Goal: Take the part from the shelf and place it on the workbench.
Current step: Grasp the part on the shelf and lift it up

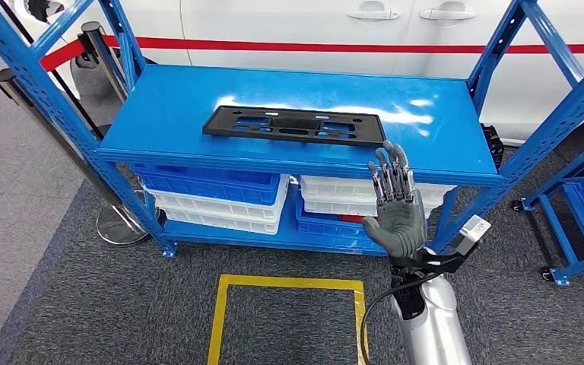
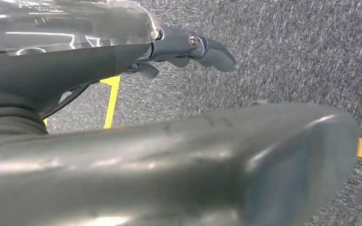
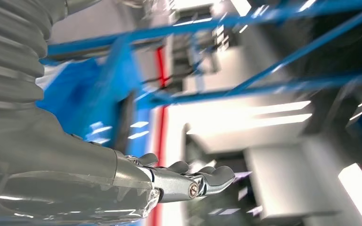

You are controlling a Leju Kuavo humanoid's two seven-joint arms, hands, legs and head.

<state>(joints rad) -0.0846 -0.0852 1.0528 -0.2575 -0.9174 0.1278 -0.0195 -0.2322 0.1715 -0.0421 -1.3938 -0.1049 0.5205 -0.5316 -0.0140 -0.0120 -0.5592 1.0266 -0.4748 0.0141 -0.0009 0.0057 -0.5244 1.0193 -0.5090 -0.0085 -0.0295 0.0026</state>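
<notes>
Right hand (image 1: 398, 204) raised in front of the shelf (image 1: 456, 125), palm towards the shelf, dark ribbed fingers (image 1: 391, 173) straight and apart, holding nothing; fingertips just short of the glossy blue top's front edge. Left hand (image 2: 188, 49) hanging over grey carpet, fingers loosely bent and empty. Flat black part (image 1: 295, 125), long, rectangular and pierced with cut-outs, lying on that top near the front edge, just beyond and left of the right hand, apart from it. Bare blue surface all round the part. Below, stacked blue and white plastic crates (image 1: 217, 196) on the lower level, contents hidden. Yellow tape square (image 1: 289, 304) on the carpet in front.
</notes>
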